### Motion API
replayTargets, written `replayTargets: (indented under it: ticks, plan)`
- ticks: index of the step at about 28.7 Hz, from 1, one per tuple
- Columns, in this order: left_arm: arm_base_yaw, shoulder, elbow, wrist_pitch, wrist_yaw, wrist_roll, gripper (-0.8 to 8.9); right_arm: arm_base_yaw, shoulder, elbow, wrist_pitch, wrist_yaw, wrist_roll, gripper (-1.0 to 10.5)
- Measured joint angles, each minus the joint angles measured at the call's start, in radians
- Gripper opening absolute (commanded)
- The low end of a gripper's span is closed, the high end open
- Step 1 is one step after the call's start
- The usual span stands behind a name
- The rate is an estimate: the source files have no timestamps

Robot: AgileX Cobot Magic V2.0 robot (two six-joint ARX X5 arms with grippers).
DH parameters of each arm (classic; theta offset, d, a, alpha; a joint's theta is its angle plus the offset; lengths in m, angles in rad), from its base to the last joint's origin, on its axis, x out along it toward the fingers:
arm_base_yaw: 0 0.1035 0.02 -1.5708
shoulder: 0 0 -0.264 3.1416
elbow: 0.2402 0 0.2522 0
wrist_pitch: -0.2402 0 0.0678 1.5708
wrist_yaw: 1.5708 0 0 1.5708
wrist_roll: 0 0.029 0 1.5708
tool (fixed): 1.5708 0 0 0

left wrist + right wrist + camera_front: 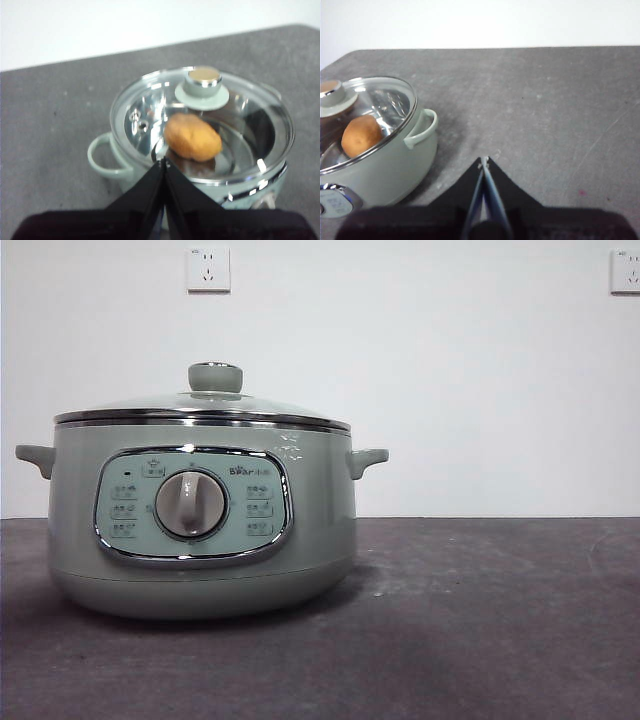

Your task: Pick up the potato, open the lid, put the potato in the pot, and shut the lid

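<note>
Lid (205,403) seated on pot (200,540) — potato (192,136) inside, seen through the glass. Left hand (164,161) above the pot, jaws pressed together, empty. Right hand (484,161) beside it (over bare tabletop (545,110)) — likewise pressed together.

White wall (420,380), 2 sockets (208,269) — dark grey table (480,620)

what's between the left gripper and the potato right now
Only the glass lid: in the left wrist view, the left gripper sits above the closed pot, the potato visible inside.
</note>
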Motion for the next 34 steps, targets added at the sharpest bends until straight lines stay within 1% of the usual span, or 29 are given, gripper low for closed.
replayTargets:
  ticks: [4,11,12,15,18,22,25,29,31,34]
  plan:
    - [0.000,0.000,0.000,-0.026,0.000,0.000,-0.04,0.000,0.002,0.000,-0.002,0.024,0.003,0.0]
    - [0.000,0.001,0.000,-0.042,0.000,0.000,-0.03,0.000,0.002,0.000,-0.002,0.027,0.004,0.0]
    - [0.000,0.001,0.000,-0.043,-0.001,0.007,-0.03,0.000,0.002,0.000,-0.002,0.027,0.004,0.0]
    - [0.010,-0.016,0.000,-0.045,0.002,0.065,-0.03,0.000,0.002,0.000,-0.002,0.027,0.004,0.0]
    - [0.072,-0.064,-0.007,-0.044,0.037,0.108,-0.04,0.000,0.002,0.000,-0.002,0.027,0.004,0.0]
    - [0.197,-0.163,-0.076,0.003,0.117,0.126,-0.03,0.000,0.002,0.000,-0.002,0.028,0.004,0.0]
    - [0.298,-0.243,-0.180,0.081,0.139,0.132,-0.04,0.000,0.002,0.000,-0.002,0.028,0.004,0.0]
    - [0.410,-0.334,-0.321,0.185,0.232,0.132,-0.03,0.000,0.002,0.000,-0.002,0.028,0.004,0.0]
    - [0.446,-0.358,-0.380,0.237,0.257,0.132,-0.03,0.000,0.002,0.000,-0.002,0.028,0.004,0.0]
    - [0.479,-0.379,-0.456,0.290,0.263,0.132,-0.03,0.000,0.002,0.000,-0.002,0.028,0.004,0.0]
